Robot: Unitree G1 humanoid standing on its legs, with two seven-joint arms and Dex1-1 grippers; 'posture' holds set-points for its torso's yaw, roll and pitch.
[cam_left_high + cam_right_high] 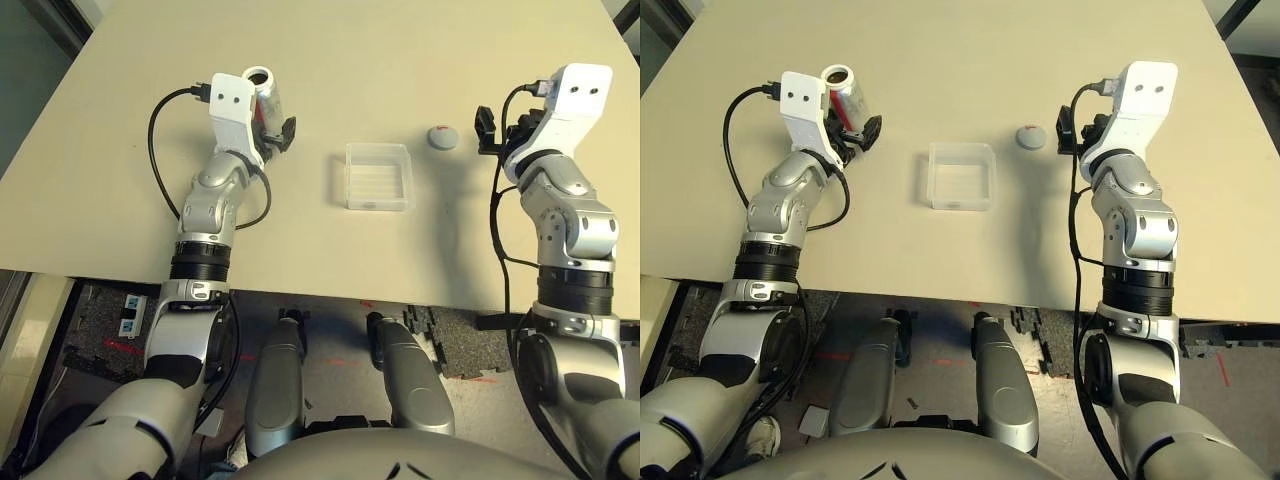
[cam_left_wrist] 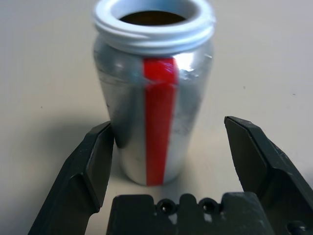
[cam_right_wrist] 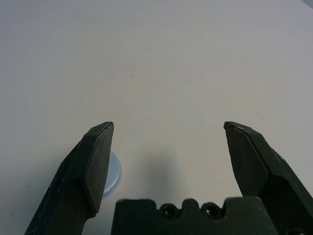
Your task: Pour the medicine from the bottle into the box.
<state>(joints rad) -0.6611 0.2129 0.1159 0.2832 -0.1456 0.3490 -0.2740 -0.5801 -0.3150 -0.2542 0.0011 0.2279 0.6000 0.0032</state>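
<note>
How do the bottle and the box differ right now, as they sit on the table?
The bottle is an upright silver cylinder with a red stripe; the box is shallow, square, clear plastic. The bottle stands between the open left gripper's fingers; the box sits alone mid-table. The bottle's mouth is narrow and round, the box's wide. Both are open-topped; the cap lies apart.

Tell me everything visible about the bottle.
The bottle is a small silver-grey metallic-looking cylinder with a vertical red stripe down its side and a white threaded neck. Its cap is off, so the mouth is open and dark inside. It stands upright on the table, on the robot's left, well apart from the box. It sits between the open fingers of the left end effector; one finger looks right against its side, the other clearly apart.
</note>
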